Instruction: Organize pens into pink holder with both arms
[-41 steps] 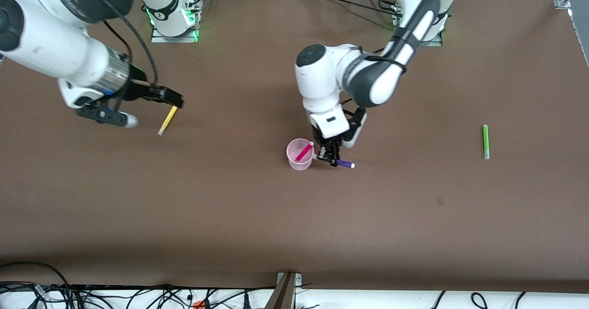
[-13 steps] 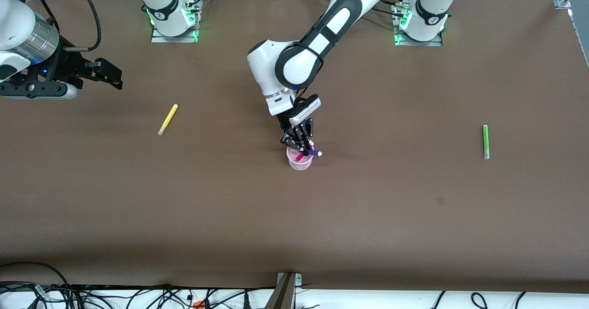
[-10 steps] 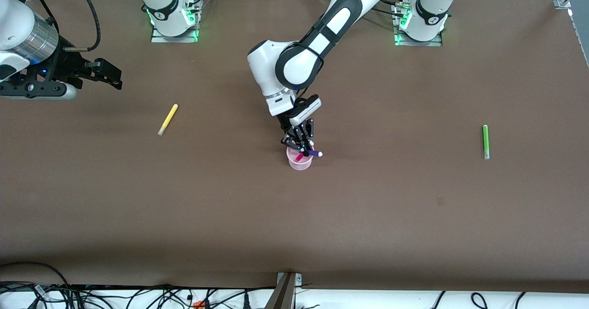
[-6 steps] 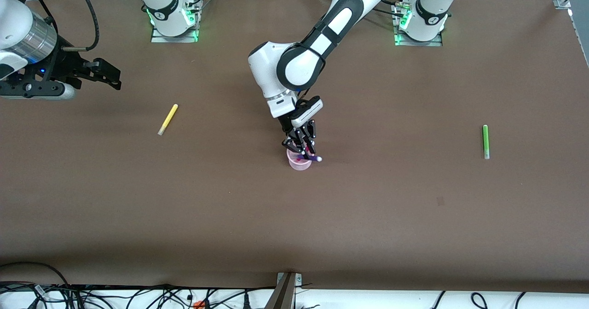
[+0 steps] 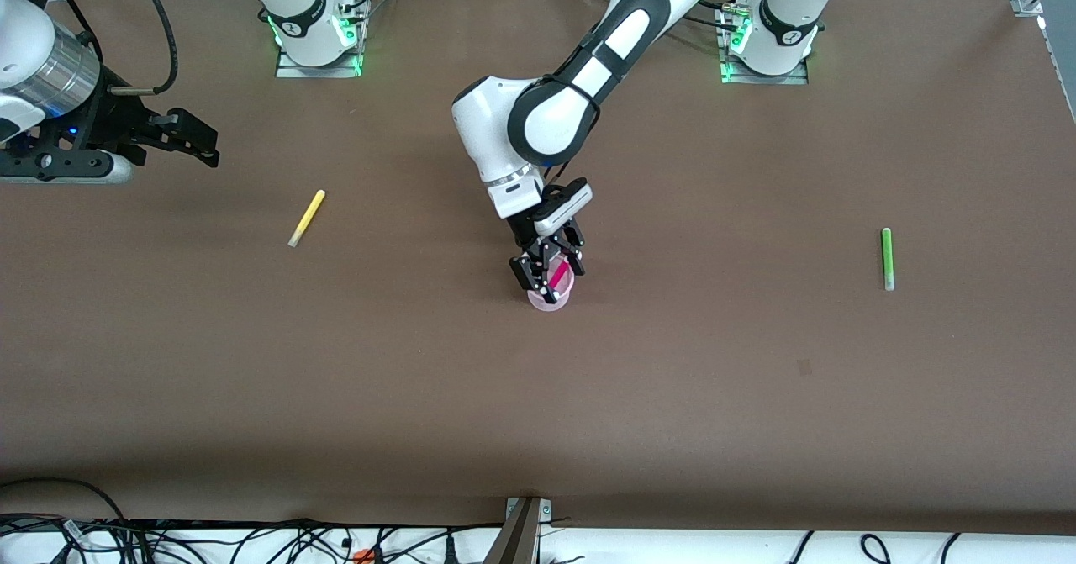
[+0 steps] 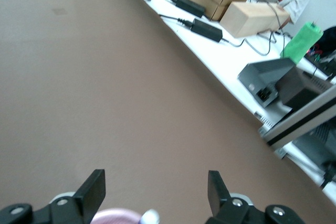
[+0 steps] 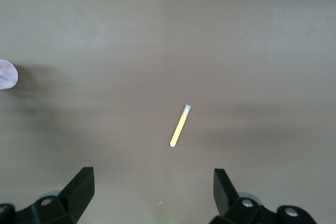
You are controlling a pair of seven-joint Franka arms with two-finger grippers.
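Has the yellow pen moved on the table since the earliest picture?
No. The yellow pen lies where it lay, judged against the right arm's base; only the right gripper has left it.

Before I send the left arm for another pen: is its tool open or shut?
Open. The left tool hangs over the pink holder with fingers spread and nothing between them; the magenta pen leans inside.

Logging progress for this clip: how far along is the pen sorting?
Magenta pen sits in the pink holder; the purple one isn't visible. Left pincer hangs open over the holder. Right pincer is open, empty. Yellow pen and green pen lie on the table.
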